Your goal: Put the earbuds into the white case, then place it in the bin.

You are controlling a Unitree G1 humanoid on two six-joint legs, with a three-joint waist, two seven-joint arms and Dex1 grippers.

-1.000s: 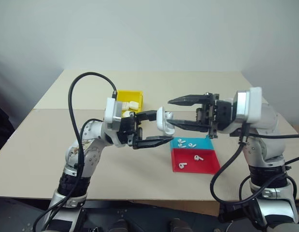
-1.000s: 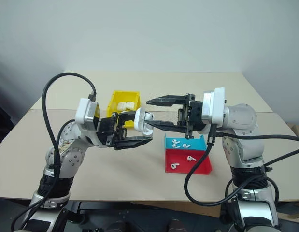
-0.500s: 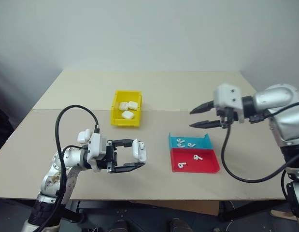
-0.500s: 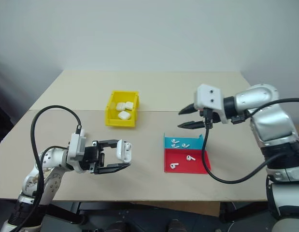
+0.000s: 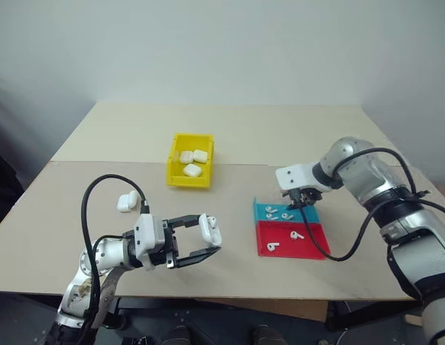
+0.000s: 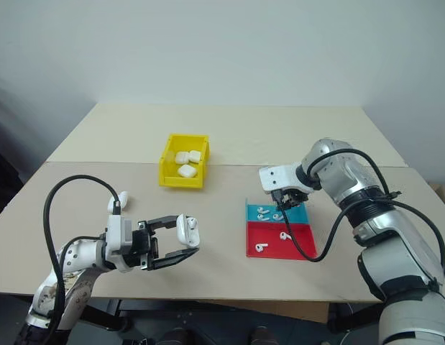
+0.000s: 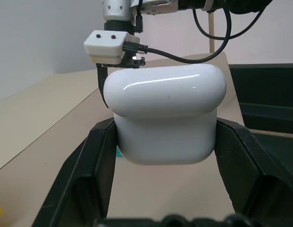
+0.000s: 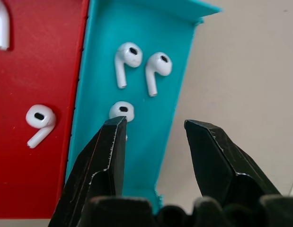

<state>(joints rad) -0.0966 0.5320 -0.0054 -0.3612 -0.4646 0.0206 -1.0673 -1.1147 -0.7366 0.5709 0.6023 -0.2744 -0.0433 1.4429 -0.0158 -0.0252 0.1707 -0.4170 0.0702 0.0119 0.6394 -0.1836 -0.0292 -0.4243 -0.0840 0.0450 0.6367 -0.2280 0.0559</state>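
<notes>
Left claw (image 5: 205, 246): lower left, clenched on the white case (image 5: 210, 231).
Right claw (image 8: 153, 130): released, above the tray's (image 5: 308, 248) blue half, by earbuds (image 8: 128, 56).

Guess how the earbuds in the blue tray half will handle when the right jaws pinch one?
Probably slippery: the earbuds look glossy and rounded. Likely very light, being tiny beside the right gripper, so a nudge may skid them across the tray. Bulb-and-stem shape may twist when pinched.
</notes>
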